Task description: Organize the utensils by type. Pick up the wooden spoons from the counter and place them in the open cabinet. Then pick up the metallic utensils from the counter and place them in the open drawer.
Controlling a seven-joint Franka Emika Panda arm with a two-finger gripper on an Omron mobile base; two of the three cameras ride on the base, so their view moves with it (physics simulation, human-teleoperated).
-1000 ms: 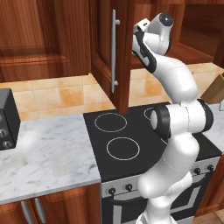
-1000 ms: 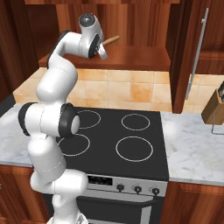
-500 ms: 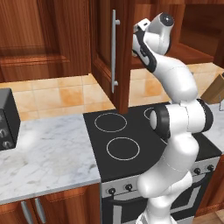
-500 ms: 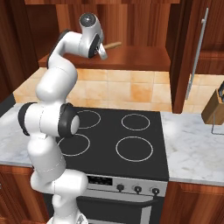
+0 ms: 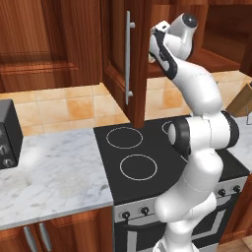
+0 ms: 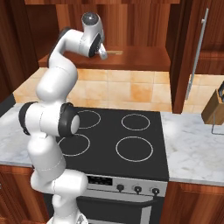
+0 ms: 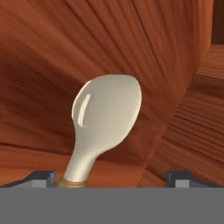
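A light-tan wooden spoon [image 7: 107, 111] lies on the wooden shelf [image 6: 140, 59] of the open cabinet. In the hand view its oval bowl points away from me and its handle runs back between my fingertips [image 7: 41, 177]. My gripper [image 7: 111, 179] is open, with the jaws wide apart on either side of the handle and not touching it. In the right base view the gripper [image 6: 103, 53] sits at the shelf's front edge, and the spoon's handle [image 6: 115, 53] lies just to its right. In the left base view the hand [image 5: 156, 47] is partly hidden behind the cabinet door [image 5: 123, 59].
A black stove [image 6: 120, 135] sits below the arm, with marble worktop [image 5: 54, 172] on both sides. A knife block [image 6: 215, 109] stands at the right and a dark appliance [image 5: 7, 133] at the far left. The open cabinet door [image 6: 197, 52] hangs to the right of the shelf.
The jaws have opened and let go of the wooden spoon, which now rests on the shelf. The arm has barely moved.
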